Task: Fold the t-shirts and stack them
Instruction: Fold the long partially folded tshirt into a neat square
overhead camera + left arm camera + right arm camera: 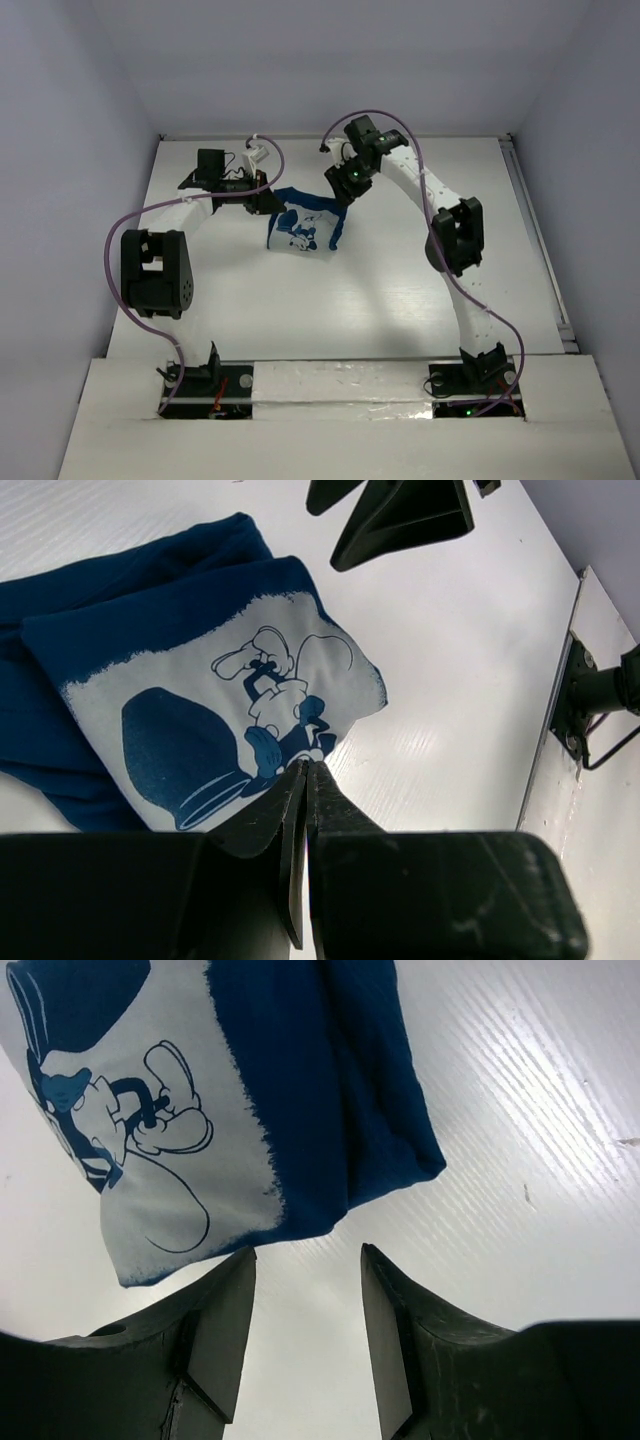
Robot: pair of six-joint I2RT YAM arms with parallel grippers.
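Note:
The navy-blue t-shirt point(305, 222) lies folded into a small bundle on the white table, its white and light-blue cartoon print facing up. It shows in the left wrist view point(200, 680) and the right wrist view point(300, 1090). My left gripper point(264, 202) is at the shirt's left edge. Its jaws are shut, with the tips point(305, 766) right at the edge of the printed panel and no cloth seen between them. My right gripper point(343, 190) is at the shirt's far right corner. It is open and empty point(305, 1252), just off the shirt's edge. Its fingers point(400, 515) also show in the left wrist view.
The white table point(400, 290) is walled by pale panels at the back and sides. A metal rail point(540, 250) runs along the right edge. A small white connector point(256, 155) and purple cables point(130, 215) sit near the left arm.

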